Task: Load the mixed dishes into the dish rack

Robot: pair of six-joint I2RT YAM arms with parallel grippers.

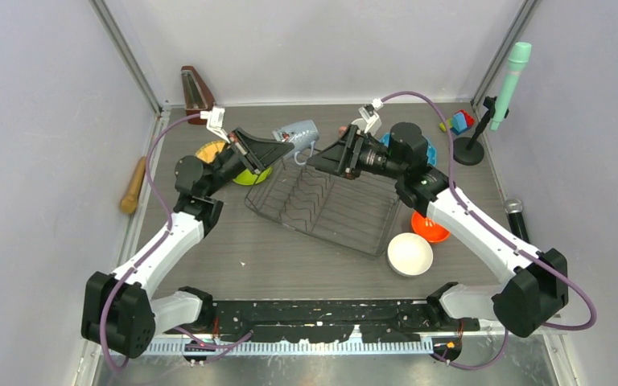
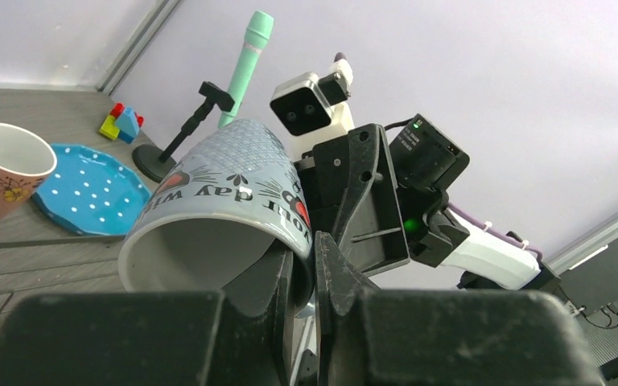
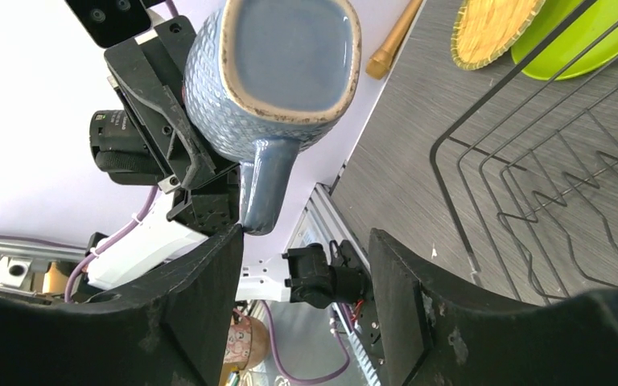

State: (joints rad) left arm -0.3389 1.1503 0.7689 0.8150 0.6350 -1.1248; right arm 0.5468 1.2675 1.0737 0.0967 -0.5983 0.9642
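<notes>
Left wrist alone shows tool point(image 2: 306, 272) pinching cup point(image 2: 209, 197) rim

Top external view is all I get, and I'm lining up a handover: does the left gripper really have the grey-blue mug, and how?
Observer: Yes. The left wrist view shows the left gripper shut on the grey-blue mug, pinching its wall at the rim, one finger inside.
Operator: Has the right gripper got it?
Observer: No. The right wrist view shows the right gripper open, with the mug's handle pointing toward it, near one finger but not between the two.
</notes>
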